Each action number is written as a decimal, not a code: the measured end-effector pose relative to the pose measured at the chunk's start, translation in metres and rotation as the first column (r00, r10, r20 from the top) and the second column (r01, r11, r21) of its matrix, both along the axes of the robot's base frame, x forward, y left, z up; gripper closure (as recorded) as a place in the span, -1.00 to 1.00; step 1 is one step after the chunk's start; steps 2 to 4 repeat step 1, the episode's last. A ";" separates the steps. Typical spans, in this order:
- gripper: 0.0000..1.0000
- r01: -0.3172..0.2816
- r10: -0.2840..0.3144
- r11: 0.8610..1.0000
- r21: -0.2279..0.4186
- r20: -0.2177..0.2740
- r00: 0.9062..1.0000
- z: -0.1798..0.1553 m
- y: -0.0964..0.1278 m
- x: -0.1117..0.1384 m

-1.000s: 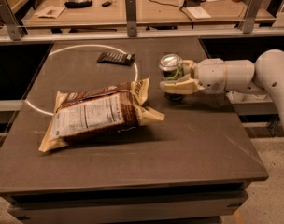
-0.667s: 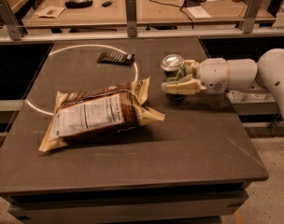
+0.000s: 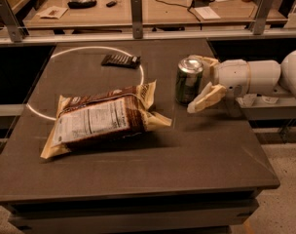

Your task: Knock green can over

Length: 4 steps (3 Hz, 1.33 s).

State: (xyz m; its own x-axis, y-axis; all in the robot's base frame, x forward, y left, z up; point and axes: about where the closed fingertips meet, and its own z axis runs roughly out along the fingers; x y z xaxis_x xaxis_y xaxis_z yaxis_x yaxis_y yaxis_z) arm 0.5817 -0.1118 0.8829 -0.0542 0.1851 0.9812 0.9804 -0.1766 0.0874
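Note:
The green can [image 3: 189,82] stands upright on the dark table [image 3: 153,169], right of centre, silver top up. My gripper [image 3: 202,81] reaches in from the right at can height. Its cream fingers are spread: the near finger [image 3: 205,98] lies by the can's lower right side and the far finger [image 3: 207,62] sits behind its upper right side. The can sits at the fingertips, between them. I cannot tell whether either finger touches it.
A large brown snack bag [image 3: 101,121] lies flat left of the can. A small dark bar [image 3: 120,60] lies further back on a white ring [image 3: 140,74] marked on the table. A railing [image 3: 136,9] and a cluttered desk stand behind. The table's right edge is near my arm.
The can and my gripper have shifted a little to the right. The can now looks more upright, and the fingers stand wider apart around it.

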 end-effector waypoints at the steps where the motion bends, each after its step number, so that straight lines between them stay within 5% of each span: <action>1: -1.00 0.001 -0.001 1.000 0.000 -0.001 1.000 0.000 0.000 0.000; 4: -1.00 0.001 -0.001 1.000 0.000 -0.001 1.000 0.000 0.000 0.000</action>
